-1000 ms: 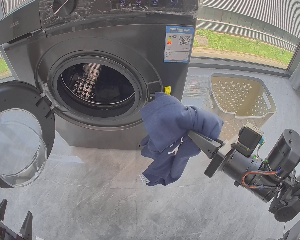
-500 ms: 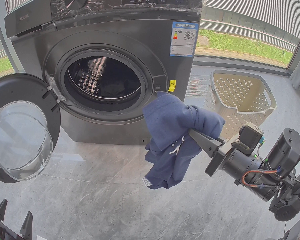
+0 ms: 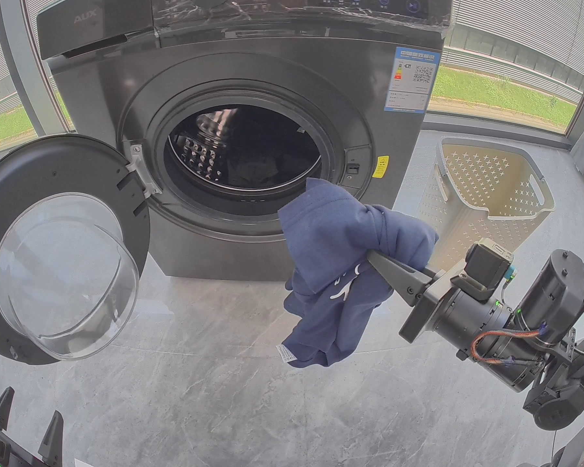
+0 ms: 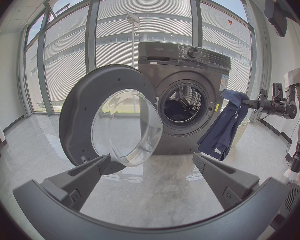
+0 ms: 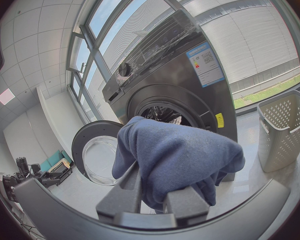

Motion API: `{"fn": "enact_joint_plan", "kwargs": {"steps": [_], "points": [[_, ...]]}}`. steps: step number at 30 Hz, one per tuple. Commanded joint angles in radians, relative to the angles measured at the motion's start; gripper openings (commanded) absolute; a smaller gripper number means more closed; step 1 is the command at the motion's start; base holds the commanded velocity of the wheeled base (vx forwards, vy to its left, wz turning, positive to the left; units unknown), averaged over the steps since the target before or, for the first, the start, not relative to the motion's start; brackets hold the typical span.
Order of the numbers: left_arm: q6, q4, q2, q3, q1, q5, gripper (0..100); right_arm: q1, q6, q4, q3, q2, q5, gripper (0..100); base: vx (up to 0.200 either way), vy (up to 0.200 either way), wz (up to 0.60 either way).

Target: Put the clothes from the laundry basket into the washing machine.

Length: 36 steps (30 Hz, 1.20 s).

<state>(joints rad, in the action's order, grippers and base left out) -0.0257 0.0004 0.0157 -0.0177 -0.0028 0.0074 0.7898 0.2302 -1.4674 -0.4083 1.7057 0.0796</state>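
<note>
Fingers on our left gripper point(image 4: 150, 157) sit wide apart, empty, low by the open door point(image 3: 45, 176); right gripper point(image 3: 373, 259) pinches a blue garment point(image 3: 331, 241) hanging just before the washing machine point(image 3: 240, 66). We judge this the carry step: next, lift it through the opening into the drum point(image 3: 198, 154), then release. Drum holds something dark point(image 3: 259, 170), unclear what; laundry basket point(image 3: 493, 176) at right shows only bare inside.

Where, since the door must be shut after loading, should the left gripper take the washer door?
Probably the dark rim opposite the hinge, coming from the robot's left: the bulging glass bowl offers no edge to pinch.
</note>
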Motion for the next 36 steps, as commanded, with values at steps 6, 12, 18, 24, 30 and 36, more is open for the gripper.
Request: {"fn": "enact_joint_plan", "kwargs": {"steps": [6, 12, 18, 24, 30, 36], "points": [[-0.002, 0.0, -0.014, 0.016, -0.002, 0.0, 100, 0.0, 0.001, 0.001, 0.0, 0.002, 0.0, 0, 0.0, 0.0, 0.0], [-0.002, 0.0, -0.016, 0.016, -0.002, 0.0, 100, 0.0, 0.001, 0.001, 0.005, 0.005, 0.0, 0, 0.0, 0.0, 0.0], [-0.002, 0.001, -0.016, 0.016, -0.002, -0.001, 100, -0.001, 0.003, 0.001, 0.005, 0.012, 0.0, 0, 0.0, 0.0, 0.0], [-0.003, 0.001, -0.014, 0.016, -0.002, -0.001, 100, 0.0, 0.003, -0.001, 0.006, 0.012, 0.0, 0, 0.0, 0.167, 0.0], [-0.003, 0.0, -0.014, 0.016, -0.002, -0.004, 100, 0.0, 0.004, -0.001, 0.005, 0.034, -0.001, 0, 0.0, 0.133, 0.0], [0.0, 0.0, -0.016, 0.016, -0.002, -0.003, 100, 0.019, 0.001, -0.021, 0.0, 0.075, 0.003, 0, 0.0, 0.0, 0.0]]}}
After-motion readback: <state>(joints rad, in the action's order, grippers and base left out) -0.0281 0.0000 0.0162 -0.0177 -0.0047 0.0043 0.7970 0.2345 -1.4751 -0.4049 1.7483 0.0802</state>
